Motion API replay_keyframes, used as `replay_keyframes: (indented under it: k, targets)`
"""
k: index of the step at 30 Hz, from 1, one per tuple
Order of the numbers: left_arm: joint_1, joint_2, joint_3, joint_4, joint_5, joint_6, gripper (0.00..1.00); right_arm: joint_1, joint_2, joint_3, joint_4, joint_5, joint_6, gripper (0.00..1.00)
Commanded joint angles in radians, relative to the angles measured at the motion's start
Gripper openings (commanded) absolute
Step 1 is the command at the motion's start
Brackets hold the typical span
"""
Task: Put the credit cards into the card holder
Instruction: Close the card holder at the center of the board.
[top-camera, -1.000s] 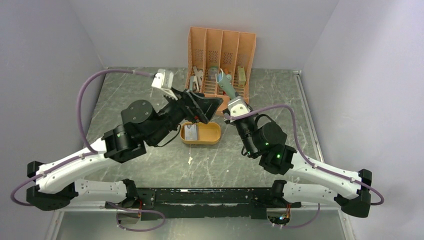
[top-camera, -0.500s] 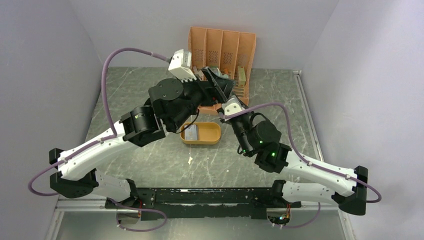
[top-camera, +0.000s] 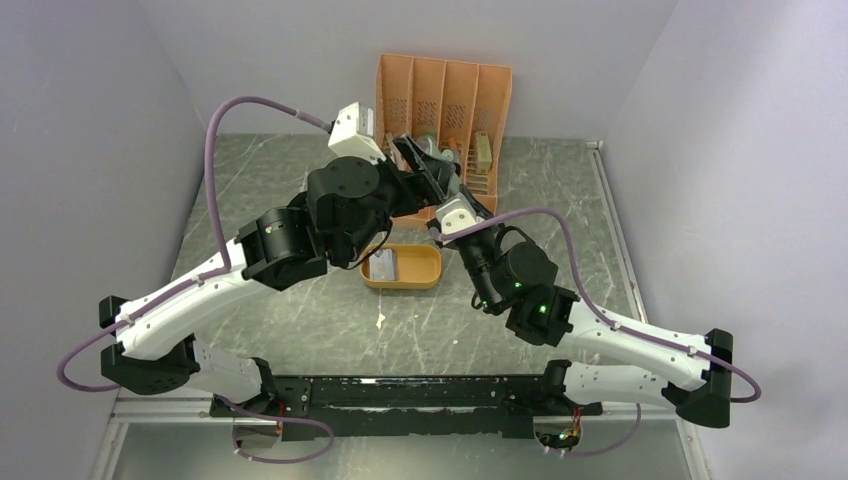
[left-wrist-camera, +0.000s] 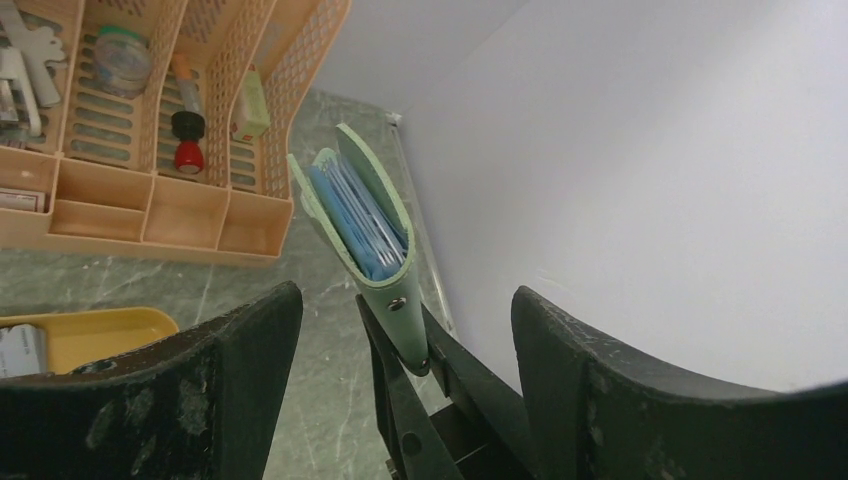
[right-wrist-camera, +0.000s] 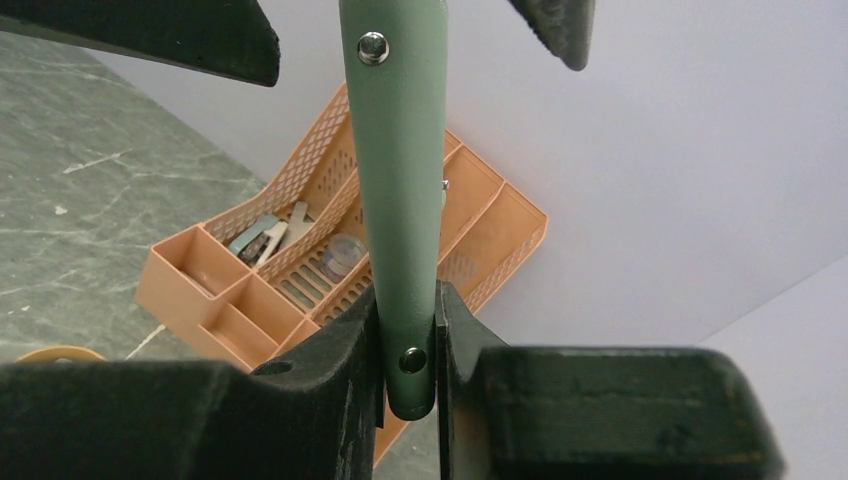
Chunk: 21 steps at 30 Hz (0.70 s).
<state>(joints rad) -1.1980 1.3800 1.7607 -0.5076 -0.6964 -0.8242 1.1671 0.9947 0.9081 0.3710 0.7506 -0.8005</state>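
Observation:
My right gripper (right-wrist-camera: 410, 340) is shut on the spine end of the grey-green card holder (right-wrist-camera: 400, 180) and holds it upright above the table. In the left wrist view the card holder (left-wrist-camera: 365, 215) stands slightly ajar, with blue and clear layers showing inside. My left gripper (left-wrist-camera: 405, 300) is open, one finger on each side of the holder and not touching it. From above, the left gripper (top-camera: 425, 168) covers most of the holder, just over the right gripper (top-camera: 447, 205). One greyish credit card (top-camera: 383, 264) lies in the orange oval tray (top-camera: 425, 270).
The tall orange slotted organizer (top-camera: 445, 100) stands against the back wall, just behind both grippers, with small items in its compartments. The tray sits mid-table just right of the left wrist. A small pale scrap (top-camera: 380, 321) lies on the table in front of the tray.
My left arm has moved slightly back to straddle the card holder, and its jaws have narrowed a little. The right gripper has moved slightly left, still holding the holder.

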Motion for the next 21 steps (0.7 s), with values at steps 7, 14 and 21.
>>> replay_keyframes:
  k: [7,14,21]
  targets:
    - [0.0,0.089,0.071,-0.112,0.001,0.027,0.79,0.026,0.013,0.062,0.073,-0.008,0.003,0.0]
    - [0.039,0.135,0.092,-0.128,0.044,0.01,0.67,0.053,0.017,0.067,0.09,0.001,-0.014,0.0]
    - [0.053,0.099,0.049,-0.093,0.045,0.012,0.49,0.062,0.013,0.058,0.084,0.004,-0.012,0.0]
